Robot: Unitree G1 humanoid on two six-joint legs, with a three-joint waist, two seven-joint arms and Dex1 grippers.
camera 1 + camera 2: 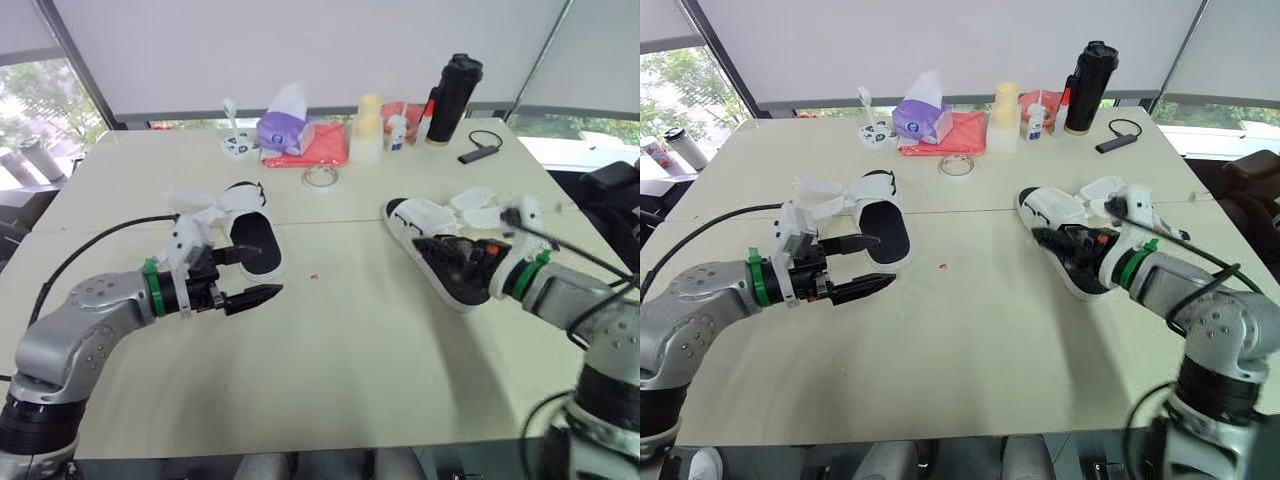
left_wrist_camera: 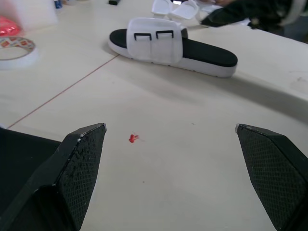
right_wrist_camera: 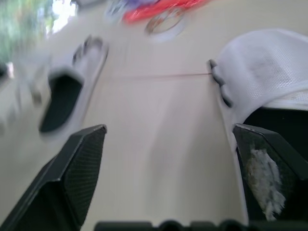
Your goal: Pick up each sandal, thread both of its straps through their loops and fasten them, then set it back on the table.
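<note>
Sandal (image 1: 258, 232) flat on table (image 1: 340, 340); left jaws apart

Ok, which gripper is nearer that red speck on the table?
Left. The left gripper is beside the red speck; the right gripper is farther off, at the sandal on the robot's right.

left sandal (image 1: 254, 245), right sandal (image 1: 422, 217), white, black footbeds

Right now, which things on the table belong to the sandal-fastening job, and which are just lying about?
Job:
left sandal
right sandal

Lying about:
tissue pack
red bag
tape roll
black flask
cream container
small bottle
black adapter
</note>
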